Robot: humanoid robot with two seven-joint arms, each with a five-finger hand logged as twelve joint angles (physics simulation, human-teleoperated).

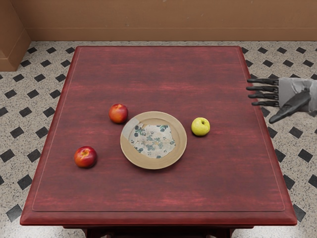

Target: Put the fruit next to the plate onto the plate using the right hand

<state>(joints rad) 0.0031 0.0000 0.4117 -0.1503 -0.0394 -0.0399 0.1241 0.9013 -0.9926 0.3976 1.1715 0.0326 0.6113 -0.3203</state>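
1. Head view, hand: only the right hand shows, hanging off the desk's right edge, over the floor and toward the far corner. Its fingers are stretched out straight, released and holding nothing, tips pointing left at the desk.
2. Head view, key relation: the yellow-green apple sits just beside the plate's right rim, not touching it. It lies left of the fingertips and nearer the front edge, so the reach probably runs inward and toward the front. The apple is round, with no long axis to line up on.
3. Head view, count: one plate at mid-desk and three fruits.
   - One yellow-green apple right of the plate.
   - One red fruit close by the plate's far-left rim.
   - Another red fruit well apart, toward the left edge.
4. Judgement: two fruits flank the plate, and the apple is the nearer to this hand.
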